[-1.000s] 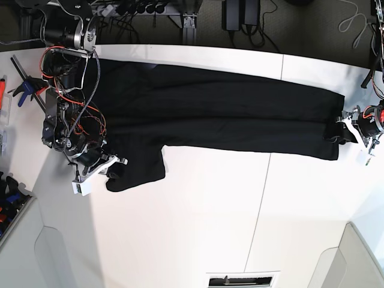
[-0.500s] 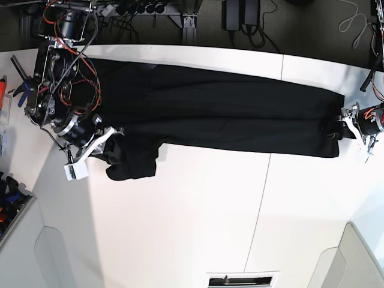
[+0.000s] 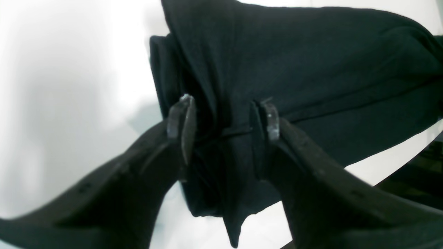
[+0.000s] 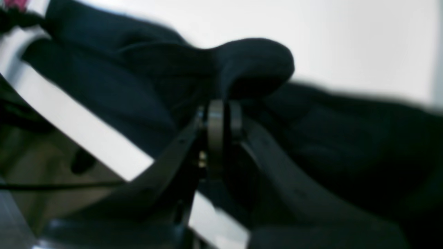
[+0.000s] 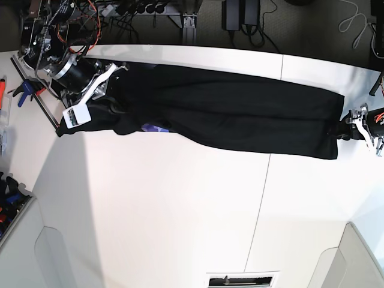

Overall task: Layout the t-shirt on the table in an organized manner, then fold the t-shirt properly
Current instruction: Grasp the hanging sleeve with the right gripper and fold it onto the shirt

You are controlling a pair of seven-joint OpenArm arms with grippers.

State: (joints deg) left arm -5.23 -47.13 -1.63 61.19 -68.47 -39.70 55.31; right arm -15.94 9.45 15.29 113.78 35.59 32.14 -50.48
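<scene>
You had one black t-shirt (image 5: pixel 234 120) stretched as a long folded band across the far part of the white table (image 5: pixel 180 222), a scrap of purple print (image 5: pixel 151 127) peeking out near its left end. Only the right gripper (image 5: pixel 103 84) held it: it pinched a bunched fold at the left end, its jaws nearly together, while the left gripper (image 3: pixel 223 119) stood narrowly parted above the cloth at the right end. Cables (image 5: pixel 138 11) lay beyond the far edge

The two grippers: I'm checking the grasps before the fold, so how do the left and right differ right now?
The left gripper has its jaws parted and empty above the t-shirt; the right gripper has its jaws pinched tight on a fold. In the base view, the left sits at the shirt's narrow end, the right at the wide end by the table edge. Only the right holds black cloth.
</scene>
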